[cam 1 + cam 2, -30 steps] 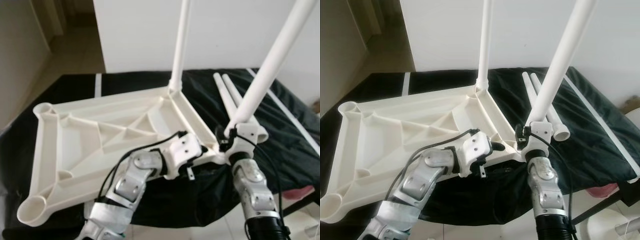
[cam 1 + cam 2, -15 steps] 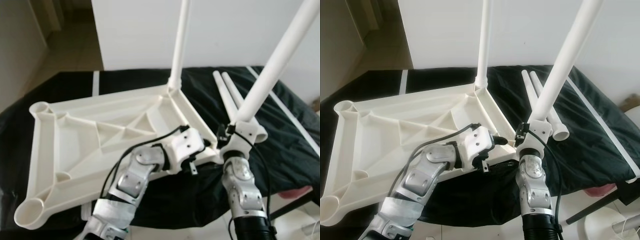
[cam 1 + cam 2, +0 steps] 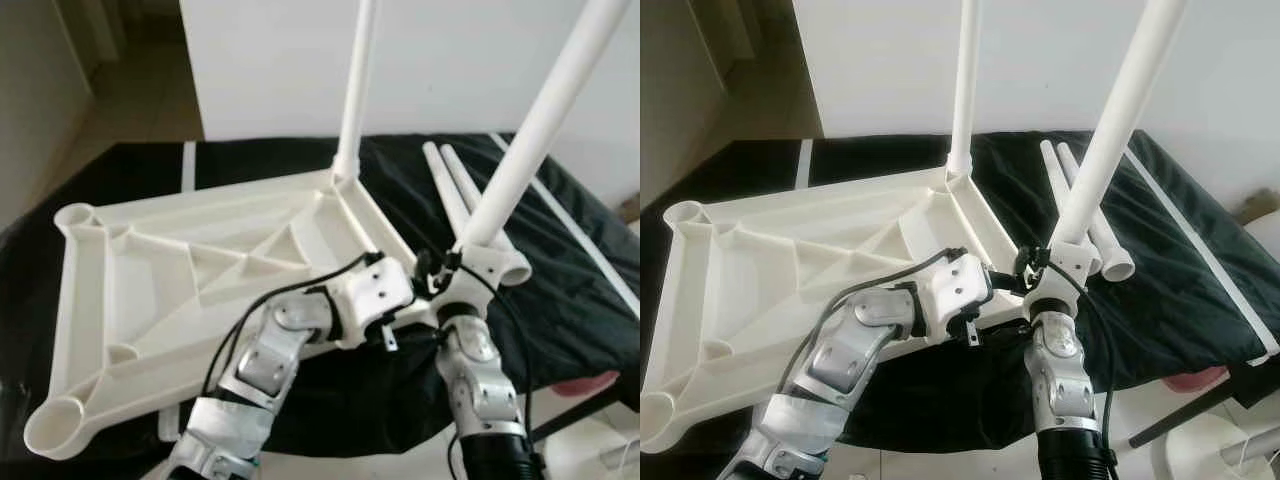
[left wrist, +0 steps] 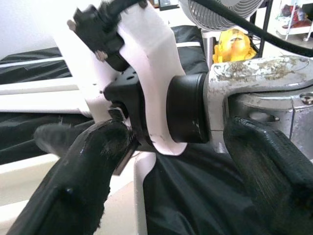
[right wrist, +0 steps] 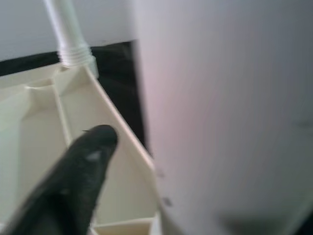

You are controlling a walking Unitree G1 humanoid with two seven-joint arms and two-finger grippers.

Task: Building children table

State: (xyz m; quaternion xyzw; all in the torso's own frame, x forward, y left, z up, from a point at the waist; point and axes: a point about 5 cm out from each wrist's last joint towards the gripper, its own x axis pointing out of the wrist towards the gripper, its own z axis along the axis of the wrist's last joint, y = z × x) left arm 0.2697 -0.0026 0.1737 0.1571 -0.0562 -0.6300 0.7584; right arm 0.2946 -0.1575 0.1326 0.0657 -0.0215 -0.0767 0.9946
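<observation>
The upturned tabletop (image 3: 200,270) lies on the black bed (image 3: 560,270). At its 4 o'clock corner, the right end effector (image 3: 452,283) is open around a standing leg (image 3: 530,140) (huge and blurred in its wrist view). The left end effector (image 4: 171,161) gapes open around the right wrist (image 4: 254,93).

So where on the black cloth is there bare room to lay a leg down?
Bare black cloth lies right of the two loose legs. The tabletop covers the left; its near right corner is crowded by left gripper, right gripper and standing leg.
</observation>
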